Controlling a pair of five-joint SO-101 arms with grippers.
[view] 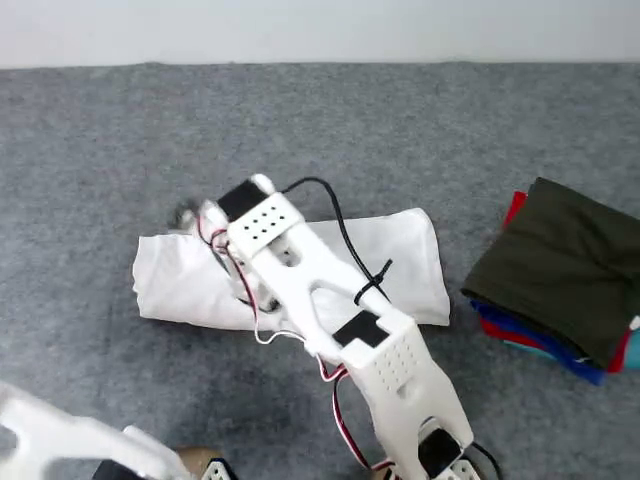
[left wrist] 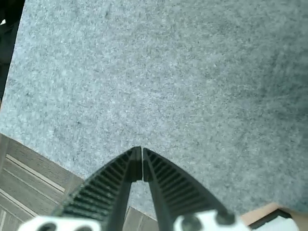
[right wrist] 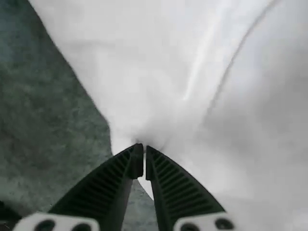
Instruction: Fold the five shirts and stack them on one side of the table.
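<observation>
A white shirt [view: 400,265] lies partly folded across the middle of the grey mat. An arm stretches from the front edge over it, and my right gripper [view: 195,218] sits at the shirt's near edge. In the right wrist view this gripper [right wrist: 143,146] is shut, with the white shirt [right wrist: 202,86] bunched at its tips. My left gripper [left wrist: 142,150] is shut on nothing and hangs above bare mat near the table's front edge. At the right side a stack of folded shirts [view: 560,265] has a dark olive one on top, with blue, red and teal ones under it.
The left arm's white link [view: 60,435] shows at the front left corner. Grey mat [view: 300,130] covers the table. Wooden floor [left wrist: 24,178] shows beyond the mat's edge in the left wrist view.
</observation>
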